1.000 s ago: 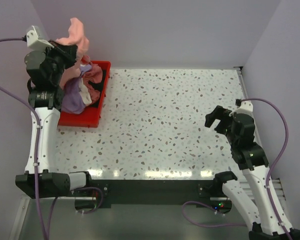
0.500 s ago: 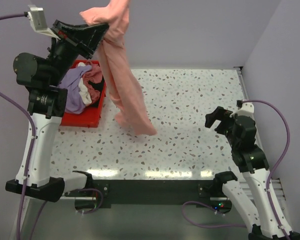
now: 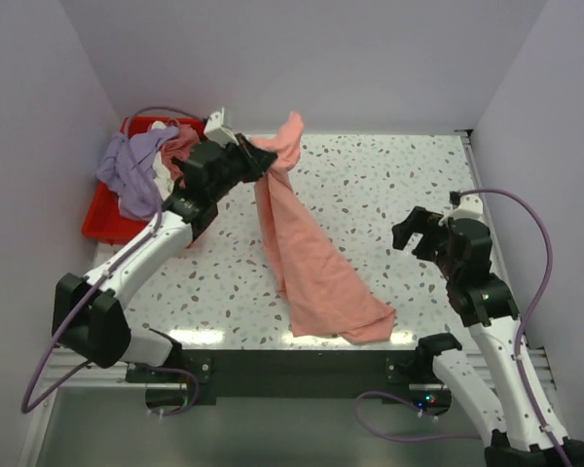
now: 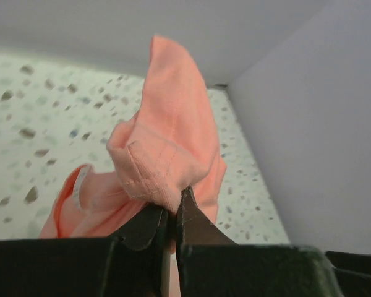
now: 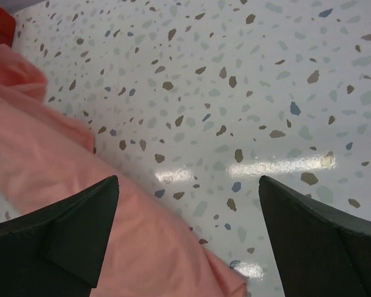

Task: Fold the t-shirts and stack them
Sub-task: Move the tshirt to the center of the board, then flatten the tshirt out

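The left pincer (image 3: 257,161) is clamped on a hem of the salmon-pink t-shirt (image 3: 316,277) — cloth trails down from its jaws onto the table (image 3: 370,185) toward the right pincer (image 3: 416,232), which gapes wide, empty

No text, label, brand, number or sign can be read in any view, whether on the salmon-pink t-shirt (image 3: 316,272), the red bin (image 3: 99,220), the speckled table (image 3: 370,195) or the walls (image 3: 321,58).
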Robot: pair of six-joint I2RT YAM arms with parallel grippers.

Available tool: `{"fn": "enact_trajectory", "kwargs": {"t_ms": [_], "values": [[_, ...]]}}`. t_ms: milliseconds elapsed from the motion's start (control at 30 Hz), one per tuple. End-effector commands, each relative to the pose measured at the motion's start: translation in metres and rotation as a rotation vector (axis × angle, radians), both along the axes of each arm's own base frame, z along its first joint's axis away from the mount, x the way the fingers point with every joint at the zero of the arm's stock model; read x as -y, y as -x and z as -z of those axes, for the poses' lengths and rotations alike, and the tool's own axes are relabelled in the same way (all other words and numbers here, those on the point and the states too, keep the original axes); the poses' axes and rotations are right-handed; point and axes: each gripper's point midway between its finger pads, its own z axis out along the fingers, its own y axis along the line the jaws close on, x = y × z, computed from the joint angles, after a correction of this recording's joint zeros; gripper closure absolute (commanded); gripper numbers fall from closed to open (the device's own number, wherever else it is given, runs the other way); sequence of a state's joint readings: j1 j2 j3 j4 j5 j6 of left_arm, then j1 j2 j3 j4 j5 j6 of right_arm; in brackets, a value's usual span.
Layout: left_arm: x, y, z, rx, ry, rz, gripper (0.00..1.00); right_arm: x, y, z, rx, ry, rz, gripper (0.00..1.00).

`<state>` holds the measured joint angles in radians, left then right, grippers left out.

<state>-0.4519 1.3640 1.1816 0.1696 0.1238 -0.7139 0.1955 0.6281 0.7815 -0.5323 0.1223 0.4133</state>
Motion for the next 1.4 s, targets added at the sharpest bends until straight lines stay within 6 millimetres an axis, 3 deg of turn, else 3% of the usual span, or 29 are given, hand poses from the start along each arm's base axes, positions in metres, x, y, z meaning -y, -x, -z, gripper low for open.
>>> {"fn": "enact_trajectory", "kwargs": {"t_ms": [0,100,133,167,233,267,333,367,467,567,733,1000,1167,1333,1367], "values": [[-0.034,-0.023,0.086,-0.161,-0.110,-0.227,1.00,-0.028,-0.001,0.005,-0.053,-0.018,-0.165,0.01],[-0.045,-0.019,0.153,-0.306,-0.197,-0.276,1.00,-0.050,-0.003,0.033,-0.176,-0.023,-0.268,0.01],[-0.049,-0.016,0.168,-0.339,-0.217,-0.287,1.00,-0.057,-0.005,0.049,-0.238,-0.003,-0.284,0.01],[-0.053,-0.016,0.183,-0.369,-0.240,-0.308,1.00,-0.081,0.003,0.055,-0.254,0.030,-0.363,0.01],[-0.062,-0.011,0.203,-0.413,-0.283,-0.341,1.00,-0.100,0.002,0.072,-0.300,0.113,-0.377,0.01],[-0.066,-0.009,0.212,-0.432,-0.299,-0.355,1.00,-0.124,0.012,0.074,-0.310,0.135,-0.454,0.02],[-0.074,-0.006,0.219,-0.447,-0.324,-0.386,1.00,-0.149,0.018,0.080,-0.322,0.150,-0.521,0.03],[-0.077,-0.005,0.221,-0.450,-0.329,-0.400,1.00,-0.172,0.030,0.091,-0.357,0.177,-0.594,0.04],[-0.087,-0.001,0.228,-0.462,-0.352,-0.440,1.00,-0.214,0.063,0.112,-0.415,0.267,-0.714,0.06],[-0.091,0.001,0.235,-0.473,-0.371,-0.451,1.00,-0.237,0.097,0.125,-0.450,0.334,-0.791,0.09],[-0.093,0.002,0.240,-0.481,-0.382,-0.452,1.00,-0.274,0.134,0.150,-0.503,0.331,-0.927,0.16],[-0.092,0.002,0.243,-0.485,-0.370,-0.440,1.00,-0.296,0.154,0.183,-0.573,0.348,-0.961,0.30],[-0.094,0.004,0.244,-0.488,-0.368,-0.443,1.00,-0.290,0.152,0.205,-0.610,0.444,-0.911,0.42],[-0.100,0.004,0.246,-0.493,-0.369,-0.457,1.00,-0.266,0.140,0.216,-0.630,0.551,-0.780,0.55],[-0.101,0.004,0.245,-0.493,-0.368,-0.460,1.00,-0.263,0.135,0.216,-0.613,0.569,-0.754,0.69]]}}
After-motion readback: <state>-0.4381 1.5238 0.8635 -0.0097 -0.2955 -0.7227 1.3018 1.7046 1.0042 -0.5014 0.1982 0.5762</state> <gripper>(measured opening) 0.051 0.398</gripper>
